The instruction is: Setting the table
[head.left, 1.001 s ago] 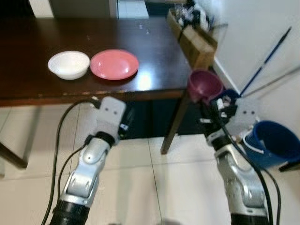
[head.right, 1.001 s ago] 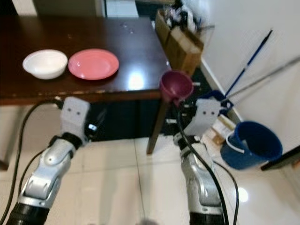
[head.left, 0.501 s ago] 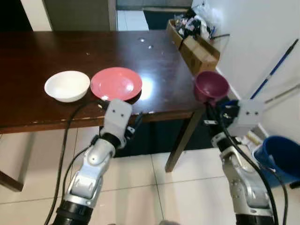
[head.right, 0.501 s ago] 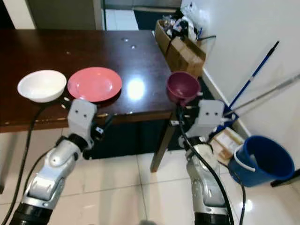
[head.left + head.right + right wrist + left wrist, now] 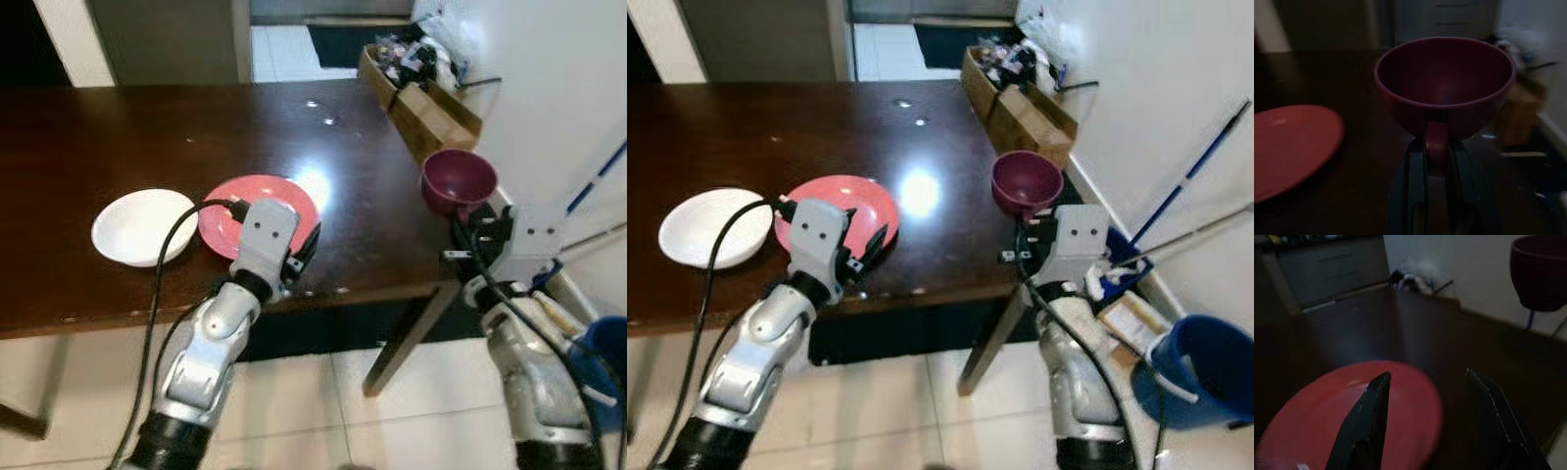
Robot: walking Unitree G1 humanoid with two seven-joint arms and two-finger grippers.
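one white bowl [image 5: 144, 226], one pink plate [image 5: 227, 208], one maroon cup [image 5: 458, 182]

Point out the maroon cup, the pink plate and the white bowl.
maroon cup [image 5: 458, 181], left eye view, inside of the cup
pink plate [image 5: 872, 201], right eye view, bare right part of the plate
white bowl [image 5: 137, 225], left eye view, inside of the bowl
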